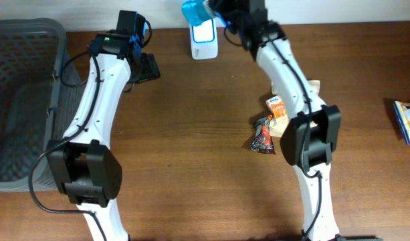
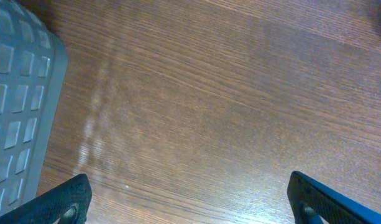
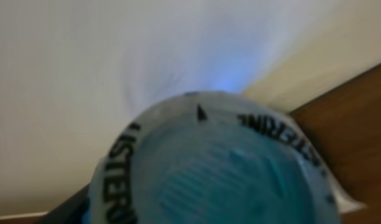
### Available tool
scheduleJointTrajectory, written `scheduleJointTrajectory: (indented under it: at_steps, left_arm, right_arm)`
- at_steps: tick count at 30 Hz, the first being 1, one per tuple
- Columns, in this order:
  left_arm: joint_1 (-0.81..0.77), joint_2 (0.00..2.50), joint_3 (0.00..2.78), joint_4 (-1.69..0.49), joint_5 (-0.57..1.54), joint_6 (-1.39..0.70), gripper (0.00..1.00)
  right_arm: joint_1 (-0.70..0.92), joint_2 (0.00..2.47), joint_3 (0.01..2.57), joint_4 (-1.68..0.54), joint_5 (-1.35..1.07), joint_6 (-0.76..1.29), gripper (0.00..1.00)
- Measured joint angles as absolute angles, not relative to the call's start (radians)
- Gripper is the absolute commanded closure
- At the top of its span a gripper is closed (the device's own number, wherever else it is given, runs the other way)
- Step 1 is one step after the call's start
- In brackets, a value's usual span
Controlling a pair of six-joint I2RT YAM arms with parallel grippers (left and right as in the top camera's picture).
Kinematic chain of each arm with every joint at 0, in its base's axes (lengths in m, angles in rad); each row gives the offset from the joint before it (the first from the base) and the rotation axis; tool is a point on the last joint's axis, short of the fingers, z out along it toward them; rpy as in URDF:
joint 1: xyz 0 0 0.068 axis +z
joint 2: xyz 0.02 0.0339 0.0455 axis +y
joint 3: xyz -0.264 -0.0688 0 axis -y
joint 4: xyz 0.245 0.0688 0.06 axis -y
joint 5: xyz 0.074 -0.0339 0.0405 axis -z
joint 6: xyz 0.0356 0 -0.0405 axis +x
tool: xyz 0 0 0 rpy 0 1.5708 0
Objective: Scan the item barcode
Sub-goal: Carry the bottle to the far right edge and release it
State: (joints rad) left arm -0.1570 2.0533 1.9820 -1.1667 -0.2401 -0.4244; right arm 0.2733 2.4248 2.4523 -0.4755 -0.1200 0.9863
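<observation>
A grey mesh basket (image 1: 31, 30) stands just left of the left pincer (image 1: 148, 67), at the end of the wooden desk (image 1: 191, 154). Well apart from the right pincer (image 1: 215, 13), nearer the desk's front, lie an orange packet (image 1: 277, 107), a red wrapper (image 1: 263, 137) close beside it, and a partly hidden beige pack (image 1: 314, 87). Far right of that pincer, a blue-and-yellow packet (image 1: 406, 120) lies at the picture's edge.
</observation>
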Motion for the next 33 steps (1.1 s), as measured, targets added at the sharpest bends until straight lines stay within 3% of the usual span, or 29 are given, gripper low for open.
scheduleJointTrajectory:
  at_steps: [7, 16, 33]
  left_arm:
    - [-0.157, 2.053, 1.982, -1.167, -0.24, -0.425, 0.01]
    - [-0.157, 2.053, 1.982, -1.167, -0.24, -0.424, 0.01]
    - [-0.157, 2.053, 1.982, -1.167, -0.24, -0.424, 0.01]
  right_arm:
    - [0.116, 2.423, 2.723, -0.897, 0.005, 0.79, 0.37]
    - [-0.195, 2.423, 2.758, -1.235, 0.229, 0.687, 0.37]
    - [-0.556, 2.505, 2.736, -1.126, 0.418, 0.469, 0.37]
